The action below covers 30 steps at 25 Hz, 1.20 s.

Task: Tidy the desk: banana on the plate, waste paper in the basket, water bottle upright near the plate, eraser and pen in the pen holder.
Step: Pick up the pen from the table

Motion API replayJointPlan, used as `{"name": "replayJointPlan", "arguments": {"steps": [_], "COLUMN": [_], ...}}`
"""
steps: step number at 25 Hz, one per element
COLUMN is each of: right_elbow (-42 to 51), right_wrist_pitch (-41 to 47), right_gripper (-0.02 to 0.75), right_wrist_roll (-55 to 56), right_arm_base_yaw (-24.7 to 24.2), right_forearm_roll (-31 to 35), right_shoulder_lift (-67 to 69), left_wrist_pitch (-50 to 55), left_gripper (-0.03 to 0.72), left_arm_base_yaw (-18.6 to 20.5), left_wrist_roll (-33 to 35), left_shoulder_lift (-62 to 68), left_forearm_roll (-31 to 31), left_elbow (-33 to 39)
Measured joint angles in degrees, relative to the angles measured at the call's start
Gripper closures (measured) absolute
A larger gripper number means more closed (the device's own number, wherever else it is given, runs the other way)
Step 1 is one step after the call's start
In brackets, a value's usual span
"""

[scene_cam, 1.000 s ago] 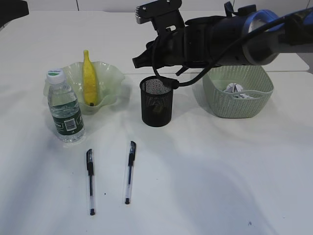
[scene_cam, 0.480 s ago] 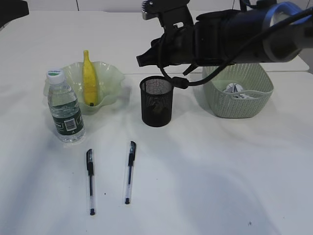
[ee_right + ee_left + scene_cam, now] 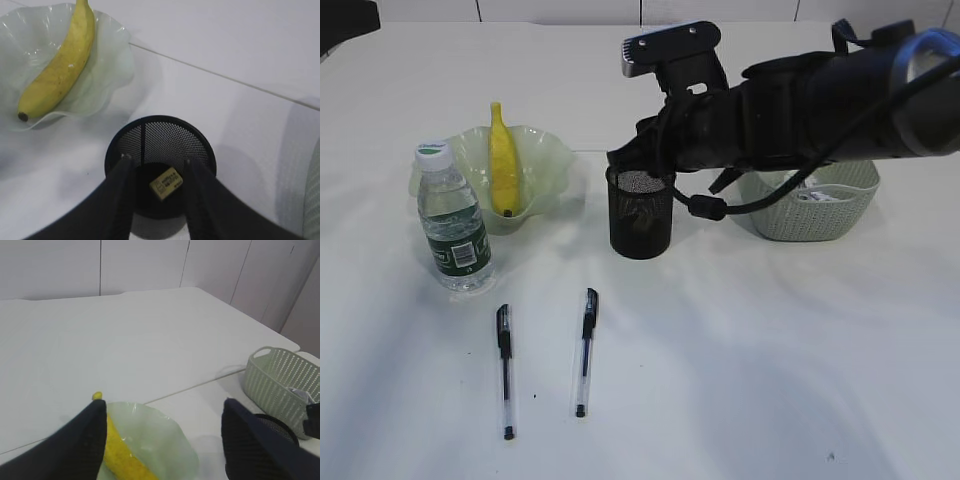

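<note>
Compared with a second ago, the right arm has dropped from up near the top of the exterior frame, so the right gripper (image 3: 156,172) now sits just above the rim of the pen holder (image 3: 641,213), center frame. Its fingers are spread apart with nothing between them, and the eraser (image 3: 165,183) lies on the bottom of the mesh cup, so that part looks done. The left gripper (image 3: 162,440) is wide open too, empty, held high left of the plate (image 3: 552,165) at far upper left. The banana (image 3: 501,162) is already on the plate, the water bottle (image 3: 452,219) stands upright just beside it, and the waste paper (image 3: 803,184) sits in the basket (image 3: 810,213) at right. What's left are the two pens: left pen (image 3: 505,370) and right pen (image 3: 585,351), lying flat on the table (image 3: 750,350) toward the lower left. My guess is they're light, stiff and kinda slick clear plastic, apt to roll. I'd pinch across the barrel near the dark cap end, where there's more grip, then tip it vertical into the cup.
</note>
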Motion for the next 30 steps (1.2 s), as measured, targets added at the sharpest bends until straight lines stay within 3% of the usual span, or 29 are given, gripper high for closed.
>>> {"name": "replayJointPlan", "arguments": {"steps": [16, 25, 30], "right_elbow": [10.6, 14.7, 15.0], "right_wrist_pitch": [0.0, 0.0, -0.1], "right_gripper": [0.489, 0.489, 0.489], "right_wrist_roll": [-0.1, -0.1, -0.1], "right_arm_base_yaw": [0.0, 0.0, 0.9], "right_forearm_roll": [0.0, 0.0, 0.0], "right_shoulder_lift": [-8.1, -11.5, -12.3], "left_wrist_pitch": [3.7, 3.7, 3.7], "left_gripper": [0.183, 0.183, 0.183], "left_arm_base_yaw": [0.0, 0.0, 0.0], "left_wrist_roll": [-0.3, -2.8, -5.3], "left_shoulder_lift": [-0.1, -0.1, -1.1], "left_forearm_roll": [0.3, 4.1, 10.4], "left_elbow": [0.0, 0.0, 0.0]}}
